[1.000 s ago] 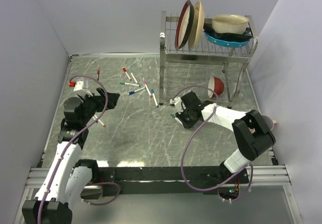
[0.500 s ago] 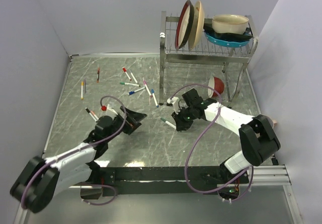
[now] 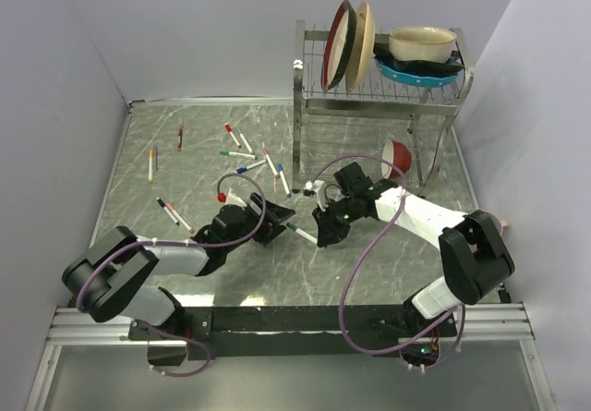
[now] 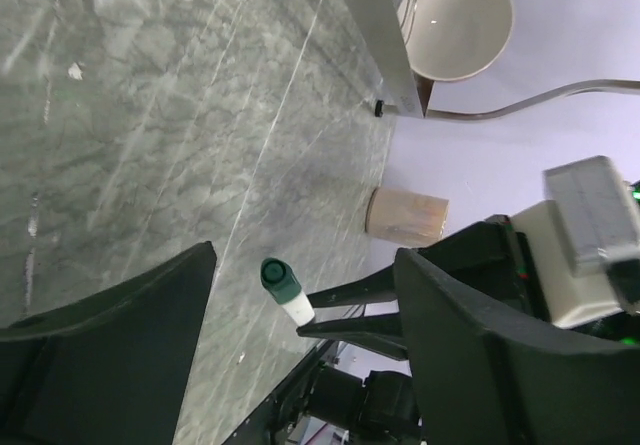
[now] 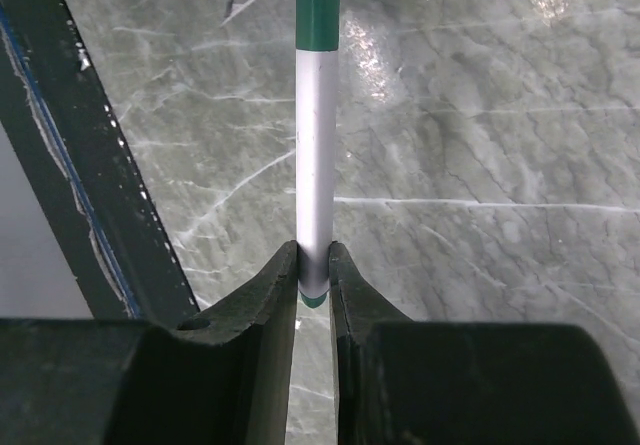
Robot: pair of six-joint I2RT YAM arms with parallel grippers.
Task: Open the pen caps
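Note:
My right gripper (image 5: 314, 257) is shut on the lower end of a white pen barrel (image 5: 316, 145). The pen's green cap (image 5: 320, 5) points away from it, toward the left arm. In the top view the pen (image 3: 301, 234) is held above the table between the two grippers. My left gripper (image 4: 305, 262) stands open with the green cap (image 4: 278, 277) between its fingers, a gap on each side. Several other capped pens (image 3: 247, 155) lie on the table at the back left.
A dish rack (image 3: 379, 92) with plates and bowls stands at the back right, with a red and white bowl (image 3: 395, 159) under it. More pens lie near the left wall (image 3: 152, 164) and left of the left arm (image 3: 172, 213).
The left arm has swung from the left side to the middle, bringing its open jaws around the green cap; the jaws have narrowed a little. The right gripper shifted slightly left with the pen.

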